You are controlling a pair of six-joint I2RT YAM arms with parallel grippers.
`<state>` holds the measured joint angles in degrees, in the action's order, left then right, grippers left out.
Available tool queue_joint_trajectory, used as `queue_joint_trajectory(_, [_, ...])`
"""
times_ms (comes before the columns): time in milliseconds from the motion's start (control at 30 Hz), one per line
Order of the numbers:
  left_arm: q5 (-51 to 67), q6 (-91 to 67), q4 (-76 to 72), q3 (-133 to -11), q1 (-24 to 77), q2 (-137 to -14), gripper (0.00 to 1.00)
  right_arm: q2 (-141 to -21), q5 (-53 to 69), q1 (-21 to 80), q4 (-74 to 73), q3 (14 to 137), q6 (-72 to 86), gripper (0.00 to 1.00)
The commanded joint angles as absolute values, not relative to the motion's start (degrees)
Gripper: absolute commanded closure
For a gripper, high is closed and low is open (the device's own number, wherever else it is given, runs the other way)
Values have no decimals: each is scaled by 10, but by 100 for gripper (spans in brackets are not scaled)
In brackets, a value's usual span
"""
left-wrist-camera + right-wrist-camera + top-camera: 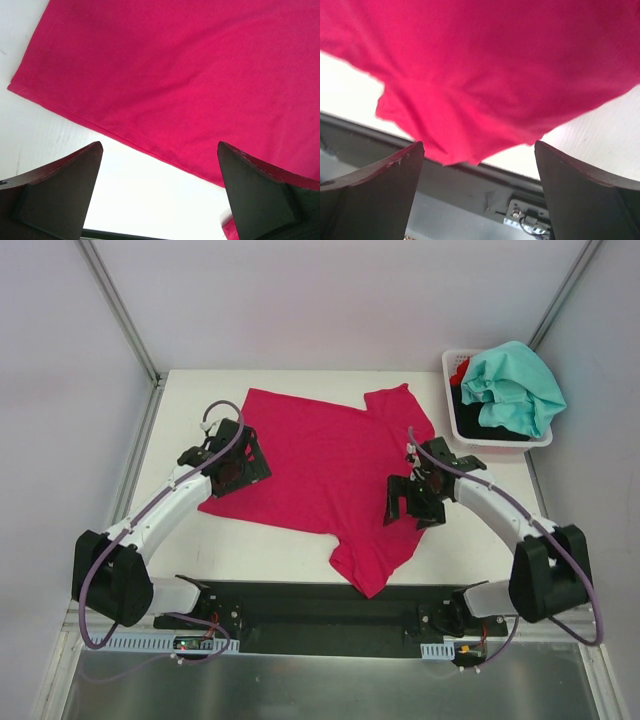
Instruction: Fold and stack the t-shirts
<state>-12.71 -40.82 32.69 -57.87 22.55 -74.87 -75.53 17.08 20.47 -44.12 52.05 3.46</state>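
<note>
Top external view: a large magenta-pink cloth t-shirt [320,465] lies spread, not yet folded, across the white table [280,550], its lowest part reaching the near table edge. The left gripper [235,465] hangs over the pink t-shirt's left edge and the right gripper [410,502] over its right side; both stand wide apart and hold nothing. Beyond the pink t-shirt's right sleeve sits a white plastic basket [500,443], heaped with a crumpled teal-mint t-shirt [515,385] on top, black cloth [500,422] under it and a bit of red cloth [460,370] at its far left corner.

Left wrist view: the left gripper's spread fingers [65,185] frame the pink t-shirt's hemmed edge and corner, with bare table just beside it. Judging from this, a pinch set too far off the hem would close on table alone.

Right wrist view: the right gripper's open fingers [375,190] frame a rumpled part of the pink t-shirt that reaches past the table edge. A grab there could likely catch several layers, or drag the shirt off the table and skew the fold.
</note>
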Motion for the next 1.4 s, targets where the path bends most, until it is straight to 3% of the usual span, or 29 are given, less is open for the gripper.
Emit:
queue_joint_trajectory(0, [-150,-388,360,-602,229,-751,1,-841,71,211,-398,579,23,4])
queue_joint_trajectory(333, [-127,-371,260,-581,222,-814,1,-958,-41,218,-424,678,11,4])
queue_joint_trajectory(700, [-86,-362,120,-523,213,-870,1,-1004,-33,210,-410,708,8,4])
queue_joint_trajectory(1200, [-73,-346,13,-512,200,-925,1,-1128,-56,175,-462,955,-50,4])
queue_joint_trajectory(1367, [-67,-351,2,-505,196,-947,1,-1154,-62,148,-454,980,-63,4])
